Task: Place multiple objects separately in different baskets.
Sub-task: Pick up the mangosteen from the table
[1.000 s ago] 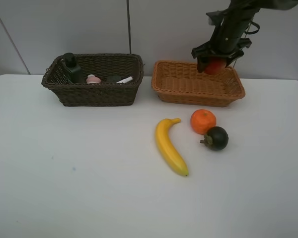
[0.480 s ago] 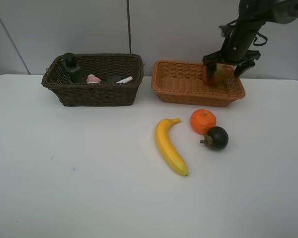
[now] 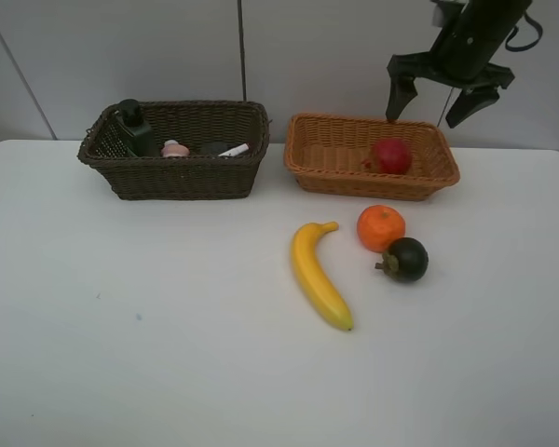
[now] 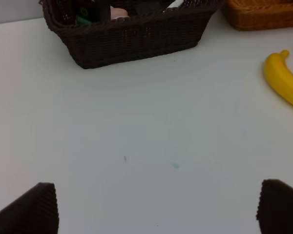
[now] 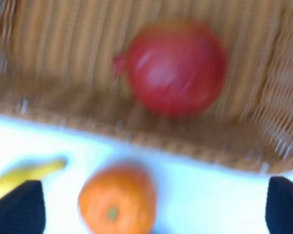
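The red pomegranate lies in the light orange-brown basket. My right gripper hangs open and empty above it. On the table lie the orange, the dark mangosteen and the yellow banana. The dark brown basket holds the black bottle, the small pink bottle, a dark block and the white-pink marker. My left gripper is open over bare table; it is out of the high view.
The white table runs wide in front of the baskets. A grey wall stands just behind them. The fruits lie close together in front of the light basket.
My right gripper lowered the pomegranate into the light basket, let it go, opened and rose above the basket.
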